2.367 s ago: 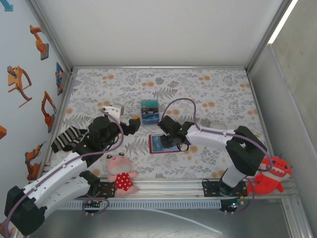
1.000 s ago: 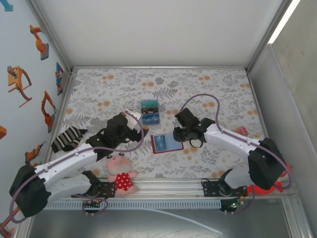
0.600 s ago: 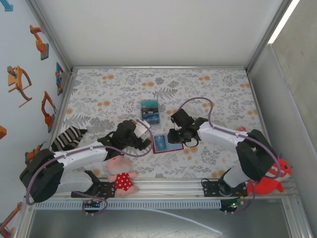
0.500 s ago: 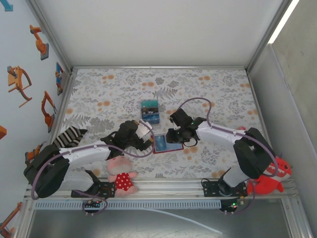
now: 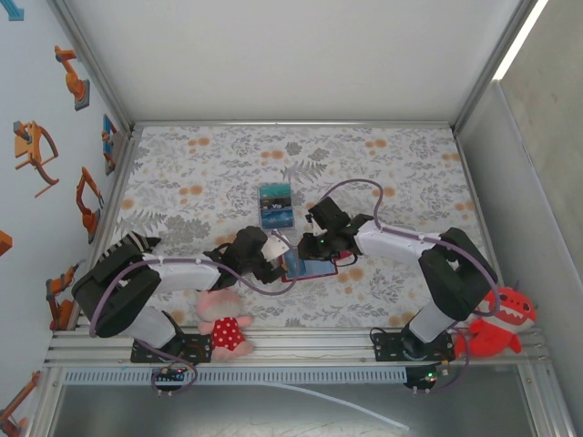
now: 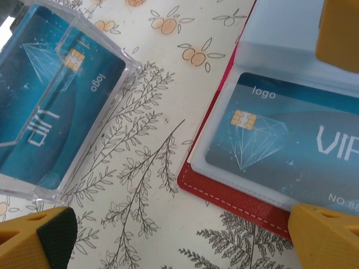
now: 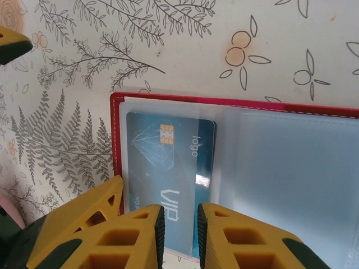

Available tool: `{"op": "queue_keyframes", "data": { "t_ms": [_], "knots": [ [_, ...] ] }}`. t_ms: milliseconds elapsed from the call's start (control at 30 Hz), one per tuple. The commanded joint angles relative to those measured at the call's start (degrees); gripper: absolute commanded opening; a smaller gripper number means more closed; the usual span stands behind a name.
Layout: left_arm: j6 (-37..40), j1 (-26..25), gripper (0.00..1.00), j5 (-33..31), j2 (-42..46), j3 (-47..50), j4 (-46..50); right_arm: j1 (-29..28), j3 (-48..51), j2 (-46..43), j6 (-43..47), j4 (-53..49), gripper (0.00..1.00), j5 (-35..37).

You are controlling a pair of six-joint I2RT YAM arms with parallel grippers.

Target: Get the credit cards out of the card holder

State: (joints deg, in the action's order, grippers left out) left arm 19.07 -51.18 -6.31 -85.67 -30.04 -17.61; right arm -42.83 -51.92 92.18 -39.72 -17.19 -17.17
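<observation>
The card holder [image 5: 310,273] lies open on the flowered tabletop, a red wallet [image 7: 116,134] with clear sleeves. A blue credit card [image 7: 168,151] marked "VIP" sits inside its left sleeve [image 6: 291,140]. My right gripper [image 7: 180,210] hangs over the card's lower edge, jaws open by a narrow gap with the card showing between them. It is at the holder's far side [image 5: 310,248]. My left gripper [image 5: 276,258] stands wide open at the holder's left edge [image 6: 179,246]. One of its fingertips [image 6: 325,241] is over the red border [image 6: 235,196].
A clear plastic box [image 5: 276,206] with blue cards inside stands just beyond the holder, close to the left gripper [image 6: 50,101]. A pink plush in a red dress [image 5: 223,320] lies at the near edge. A red plush [image 5: 501,323] sits at the right, and a striped sock [image 5: 137,241] at the left.
The left gripper has closed in on the card holder: the left arm swung right to its left edge, the right gripper stayed over the card. The right jaws have narrowed.
</observation>
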Motion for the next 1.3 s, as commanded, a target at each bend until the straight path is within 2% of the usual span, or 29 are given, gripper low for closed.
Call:
{"op": "queue_keyframes", "data": {
  "t_ms": [0, 667, 1267],
  "knots": [
    [1.1, -0.6, 0.97, 1.0, -0.7, -1.9, -1.8, 0.0, -1.2, 1.4, -1.0, 0.8, 0.23, -0.8],
    [1.1, -1.6, 0.97, -2.0, -3.9, -4.2, 0.3, -0.6, 0.4, 4.4, -1.8, 3.0, 0.23, -1.4],
    [1.0, -2.4, 0.97, -3.4, -4.1, -5.3, 4.8, -0.5, 3.5, 2.5, -2.6, 2.7, 0.22, 0.8]
  ]
}}
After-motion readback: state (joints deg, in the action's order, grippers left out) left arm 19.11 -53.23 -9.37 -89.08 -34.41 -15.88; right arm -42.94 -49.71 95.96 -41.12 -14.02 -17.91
